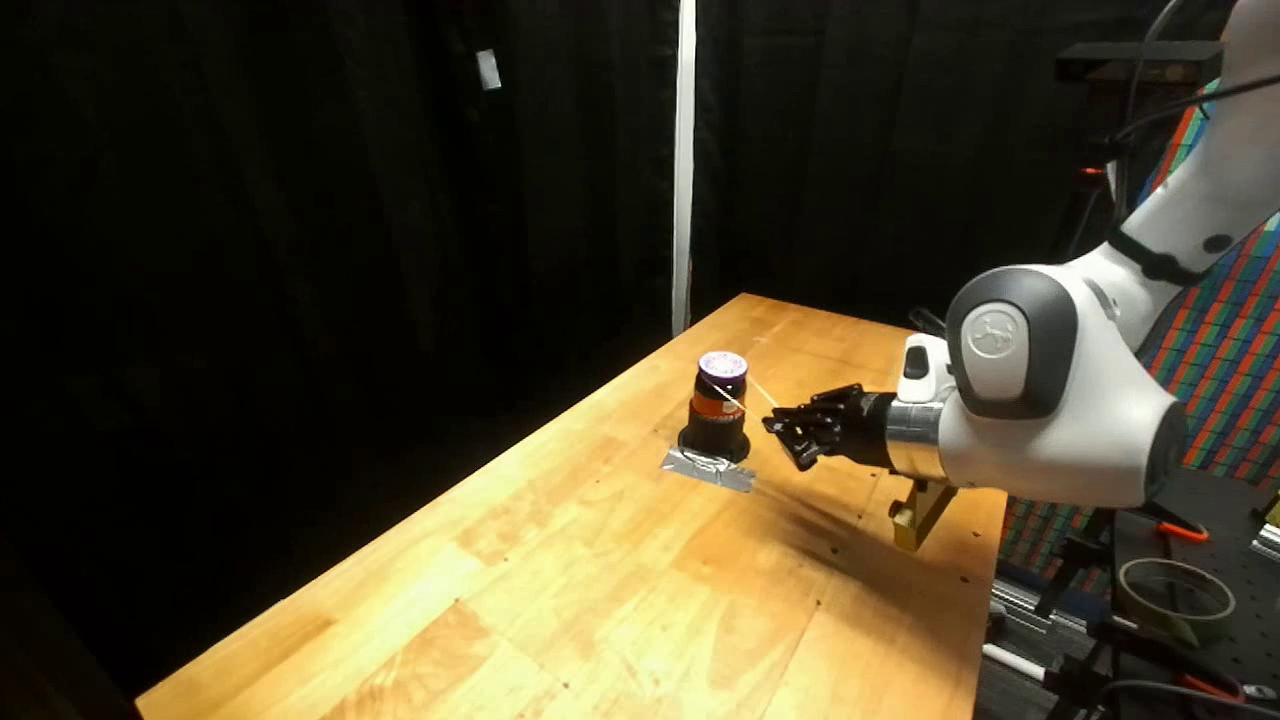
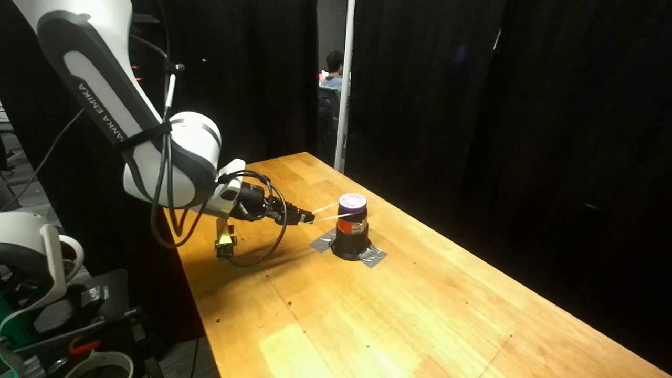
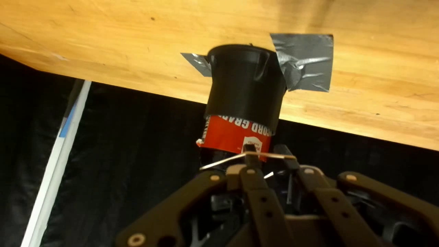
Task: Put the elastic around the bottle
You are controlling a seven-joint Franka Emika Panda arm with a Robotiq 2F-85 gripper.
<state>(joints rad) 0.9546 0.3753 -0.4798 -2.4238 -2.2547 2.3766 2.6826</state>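
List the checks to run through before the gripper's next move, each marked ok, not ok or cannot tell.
1. Stance of the bottle: ok, upright in both exterior views.
2. Anchoring at its base: ok, silver tape runs from base to table.
3. Hold on the elastic: ok, it stretches across the gripper, which stands partly open.
4. Elastic at the bottle: ok, strands reach both sides of its upper part, apparently looping just below the cap.
5. Elastic free of the gripper: not ok, two strands span the gap to the bottle.
6. Loop staying put once released: cannot tell.
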